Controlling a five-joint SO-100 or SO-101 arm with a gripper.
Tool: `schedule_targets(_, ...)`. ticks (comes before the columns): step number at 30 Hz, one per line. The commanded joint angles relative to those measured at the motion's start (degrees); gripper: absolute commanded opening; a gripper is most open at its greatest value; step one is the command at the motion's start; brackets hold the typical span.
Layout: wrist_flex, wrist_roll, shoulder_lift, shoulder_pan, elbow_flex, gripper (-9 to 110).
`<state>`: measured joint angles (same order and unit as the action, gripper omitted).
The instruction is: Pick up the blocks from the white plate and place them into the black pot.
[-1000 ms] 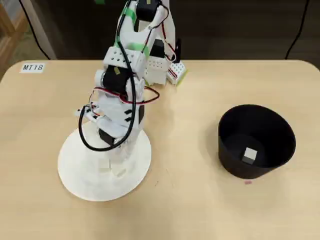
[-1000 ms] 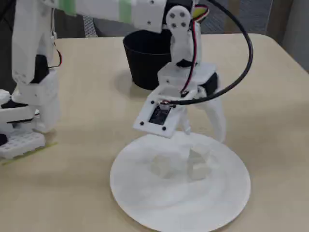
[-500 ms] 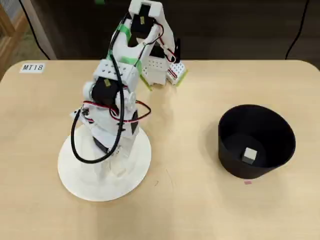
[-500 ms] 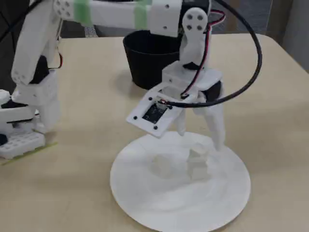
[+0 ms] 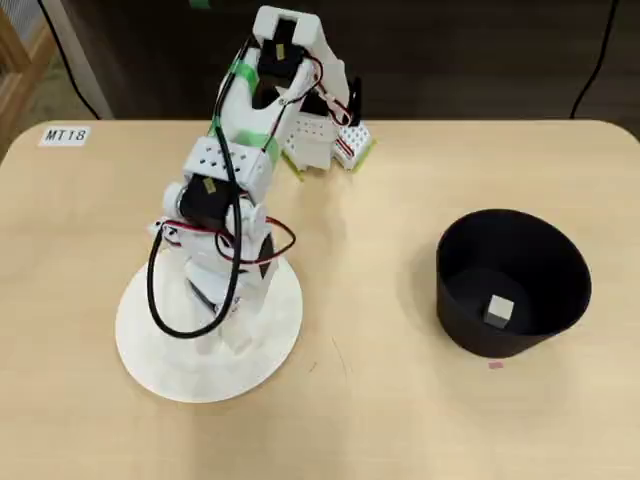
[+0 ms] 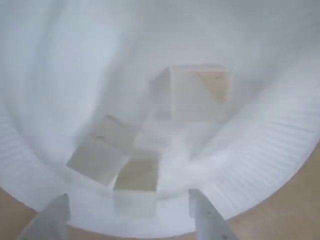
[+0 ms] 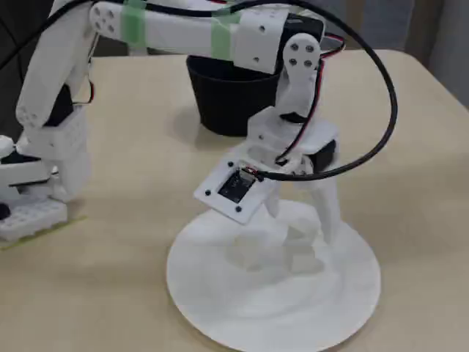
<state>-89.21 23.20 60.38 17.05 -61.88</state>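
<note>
Wrist view: gripper [image 6: 129, 215] spread wide, low over white plate [image 6: 260, 145]. Nearest block [image 6: 136, 175] between fingertips; two more blocks just beyond. Go straight down, squeeze only this one, don't bump neighbor. Black pot [image 5: 512, 280] far off, one block inside.

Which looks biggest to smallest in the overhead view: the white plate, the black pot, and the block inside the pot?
1. White plate, widest, though the arm covers part of it.
2. Black pot, clearly narrower than the plate.
3. Block on the pot's floor, by far the smallest.
</note>
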Motion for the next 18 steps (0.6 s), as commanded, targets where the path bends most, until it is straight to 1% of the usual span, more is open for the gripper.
schedule_targets(1,1.14,-0.97,-0.18,-0.09,2.90,34)
schedule_targets(9,1.85,-2.72,-4.92,0.00,7.29,32)
schedule_targets(14,2.11,-2.64,-7.47,-0.09,9.84,26)
schedule_targets(16,2.37,-1.85,-8.26,0.09,10.63,16)
schedule_targets(18,2.37,-0.53,-9.40,0.62,11.78,1)
